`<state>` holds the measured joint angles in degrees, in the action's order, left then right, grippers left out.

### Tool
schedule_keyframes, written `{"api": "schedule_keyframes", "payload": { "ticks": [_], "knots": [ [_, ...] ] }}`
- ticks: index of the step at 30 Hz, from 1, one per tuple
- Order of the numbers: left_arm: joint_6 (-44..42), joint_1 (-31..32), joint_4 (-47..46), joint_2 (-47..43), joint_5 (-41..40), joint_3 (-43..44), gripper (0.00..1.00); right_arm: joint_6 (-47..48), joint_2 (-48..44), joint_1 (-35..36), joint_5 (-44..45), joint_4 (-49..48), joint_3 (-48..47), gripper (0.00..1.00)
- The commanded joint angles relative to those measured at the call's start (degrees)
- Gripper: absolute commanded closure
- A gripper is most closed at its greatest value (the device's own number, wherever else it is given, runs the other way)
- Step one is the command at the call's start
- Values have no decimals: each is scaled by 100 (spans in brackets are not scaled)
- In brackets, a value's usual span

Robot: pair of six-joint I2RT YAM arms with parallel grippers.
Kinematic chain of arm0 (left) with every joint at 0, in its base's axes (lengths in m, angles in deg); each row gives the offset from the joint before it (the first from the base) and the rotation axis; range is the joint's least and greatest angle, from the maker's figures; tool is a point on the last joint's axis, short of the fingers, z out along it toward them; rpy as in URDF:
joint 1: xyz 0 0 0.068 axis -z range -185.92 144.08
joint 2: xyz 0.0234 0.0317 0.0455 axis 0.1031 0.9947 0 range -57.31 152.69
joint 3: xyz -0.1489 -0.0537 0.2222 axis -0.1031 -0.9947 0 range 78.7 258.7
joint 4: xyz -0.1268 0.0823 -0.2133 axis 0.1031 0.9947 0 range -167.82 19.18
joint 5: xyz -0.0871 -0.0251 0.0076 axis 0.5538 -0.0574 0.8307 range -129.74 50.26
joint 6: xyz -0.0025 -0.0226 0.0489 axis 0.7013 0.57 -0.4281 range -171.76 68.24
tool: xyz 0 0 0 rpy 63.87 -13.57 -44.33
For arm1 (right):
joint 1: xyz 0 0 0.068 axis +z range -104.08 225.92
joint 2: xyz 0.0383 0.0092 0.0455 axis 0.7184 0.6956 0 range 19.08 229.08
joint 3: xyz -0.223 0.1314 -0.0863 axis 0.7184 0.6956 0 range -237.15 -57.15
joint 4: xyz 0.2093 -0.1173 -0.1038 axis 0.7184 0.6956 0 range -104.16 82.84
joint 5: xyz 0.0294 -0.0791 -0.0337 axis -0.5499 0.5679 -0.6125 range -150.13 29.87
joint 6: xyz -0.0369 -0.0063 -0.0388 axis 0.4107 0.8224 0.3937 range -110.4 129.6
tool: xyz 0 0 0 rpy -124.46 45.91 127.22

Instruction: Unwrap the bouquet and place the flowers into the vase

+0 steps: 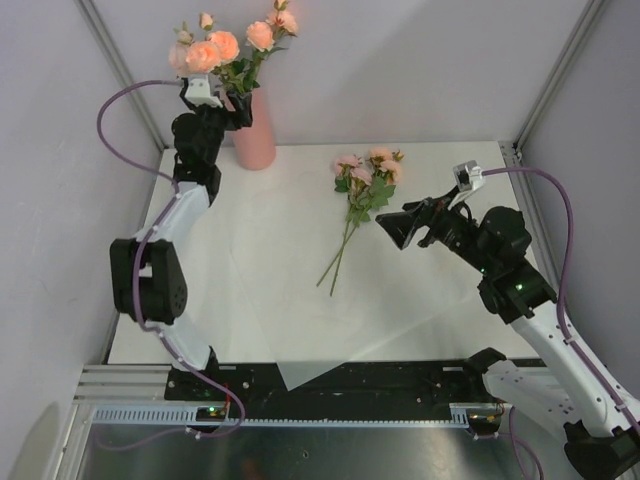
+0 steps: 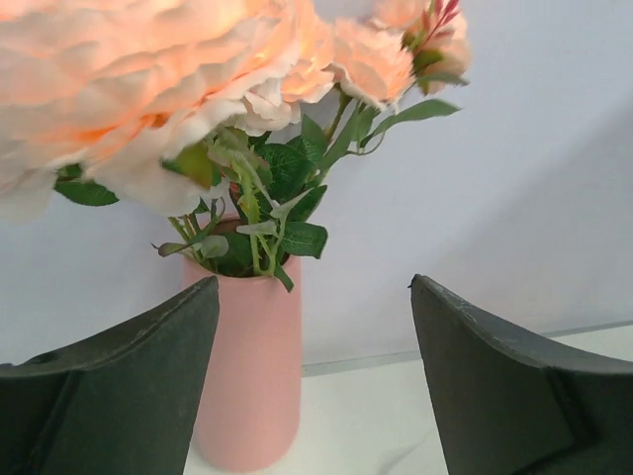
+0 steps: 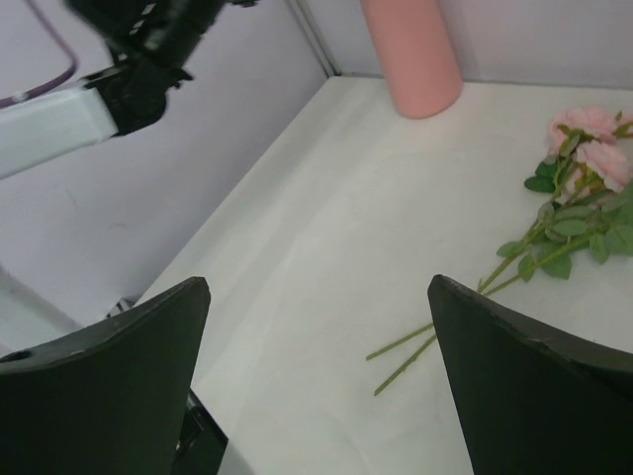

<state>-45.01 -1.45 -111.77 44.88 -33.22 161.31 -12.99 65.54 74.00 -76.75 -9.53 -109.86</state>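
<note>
Peach roses (image 1: 225,48) stand in the pink vase (image 1: 255,140) at the desk's (image 1: 290,200) far-left corner, left tool (image 1: 238,108) spread just beside it; more roses (image 1: 362,185) lie mid-desk, right tool (image 1: 398,228) spread nearby, translucent sheet (image 1: 300,350) in front

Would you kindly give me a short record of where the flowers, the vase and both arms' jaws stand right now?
vase: upright, far left of the table
vase flowers: several stems standing in the vase
loose flowers: lying flat on the table, right of centre
paper sheet: spread flat, near side
left jaws: open, empty, beside the vase
right jaws: open, empty, just right of the loose flowers
</note>
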Motion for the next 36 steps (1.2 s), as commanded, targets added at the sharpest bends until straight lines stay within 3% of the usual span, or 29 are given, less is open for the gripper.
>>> {"api": "schedule_keyframes", "payload": {
  "ticks": [1,7,11,15,20,27,30,36],
  "knots": [
    [455,0,79,-977,172,-622,17,-595,174,-62,390,160,-53,0],
    [686,3,1601,-2211,82,-1325,16,-844,664,-129,941,551,-17,1],
    [1088,1,3163,-3066,0,-1450,14,-1164,1005,-165,1317,418,212,3],
    [1409,18,4149,-3740,799,-1698,3,-1554,1501,-183,1434,-36,486,8],
    [1638,98,4330,-4658,1393,-2764,1,-1861,2468,-237,1014,-1026,598,21],
    [1108,465,4336,-5590,952,-4178,0,-2447,4016,-369,881,-2639,605,47],
    [1072,488,4423,-5605,960,-4300,0,-2681,4542,-501,804,-3332,600,53],
    [1166,493,4571,-5554,1208,-4146,0,-3044,5506,-798,773,-4169,437,57]
  ]
}}
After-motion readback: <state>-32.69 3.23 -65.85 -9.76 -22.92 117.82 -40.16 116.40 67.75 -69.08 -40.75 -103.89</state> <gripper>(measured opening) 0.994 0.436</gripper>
